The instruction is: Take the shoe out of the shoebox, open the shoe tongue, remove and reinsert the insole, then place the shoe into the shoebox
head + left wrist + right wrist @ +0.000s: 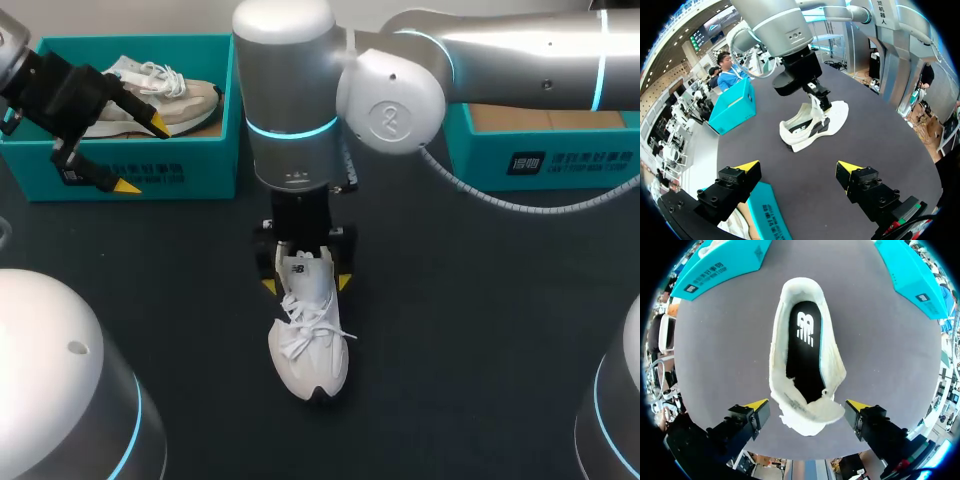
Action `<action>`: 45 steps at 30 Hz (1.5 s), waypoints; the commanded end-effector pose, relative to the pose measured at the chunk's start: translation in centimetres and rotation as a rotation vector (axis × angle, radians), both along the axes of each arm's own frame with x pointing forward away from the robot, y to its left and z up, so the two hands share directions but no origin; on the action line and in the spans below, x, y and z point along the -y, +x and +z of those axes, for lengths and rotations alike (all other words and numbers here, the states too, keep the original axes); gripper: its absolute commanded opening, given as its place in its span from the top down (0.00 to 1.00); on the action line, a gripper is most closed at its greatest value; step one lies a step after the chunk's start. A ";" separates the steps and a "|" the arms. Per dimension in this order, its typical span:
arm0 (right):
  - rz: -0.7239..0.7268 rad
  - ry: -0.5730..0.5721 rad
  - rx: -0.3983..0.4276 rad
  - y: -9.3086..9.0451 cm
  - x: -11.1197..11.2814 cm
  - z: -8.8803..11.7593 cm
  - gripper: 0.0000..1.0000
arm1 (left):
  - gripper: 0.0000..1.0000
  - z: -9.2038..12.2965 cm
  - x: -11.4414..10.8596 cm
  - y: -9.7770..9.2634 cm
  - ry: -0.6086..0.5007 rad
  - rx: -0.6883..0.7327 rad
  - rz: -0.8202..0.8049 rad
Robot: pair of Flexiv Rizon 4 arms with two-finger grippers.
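Dark characters beside a small square emblem are running along the front wall of the teal shoebox (190, 178) just under the left gripper (142, 155). A matching dark label is sitting on the second teal shoebox (545, 160), well off to one side of the right gripper (307, 283). A white logo is showing on the black insole (802, 340) directly beneath that gripper, and a small dark logo is showing on the raised tongue (303, 268). The right arm (500, 50) is coming in with its elbow folded and its wrist pointing straight down. Its yellow-tipped fingers are standing apart, one on each side of the white shoe (310, 340) at the tongue, with narrow gaps to the upper, so they are gripping nothing. The shoe is standing on its sole on the dark table (480, 330). Its mouth is lying open under the gripper, the insole is lying flat inside, and the laced toe is pointing out past the fingertips. The left arm (40, 80) is hanging tilted over the first shoebox's front wall with its fingers spread wide and empty. A beige shoe (150, 100) is resting in the box just behind them. From the left wrist, the white shoe is sitting well ahead of the spread fingertips, with the right gripper hanging over its tongue.
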State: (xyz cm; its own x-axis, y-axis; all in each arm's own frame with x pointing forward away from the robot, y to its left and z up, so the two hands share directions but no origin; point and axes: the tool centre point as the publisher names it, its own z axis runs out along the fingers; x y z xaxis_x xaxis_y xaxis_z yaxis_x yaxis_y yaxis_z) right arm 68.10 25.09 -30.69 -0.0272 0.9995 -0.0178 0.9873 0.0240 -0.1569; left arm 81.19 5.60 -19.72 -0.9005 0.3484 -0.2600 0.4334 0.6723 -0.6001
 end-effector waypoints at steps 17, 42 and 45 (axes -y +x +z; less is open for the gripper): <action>-0.035 -0.001 0.026 -2.0 -0.4 2.2 0.63 | 0.00 0.0 0.0 -0.1 0.003 0.000 0.000; 0.057 0.042 0.039 1.8 0.6 0.6 0.67 | 0.00 0.0 0.0 -0.1 0.003 0.000 0.000; 0.053 0.046 0.040 1.9 0.4 0.0 0.68 | 0.00 0.0 0.0 -0.1 0.003 0.000 0.000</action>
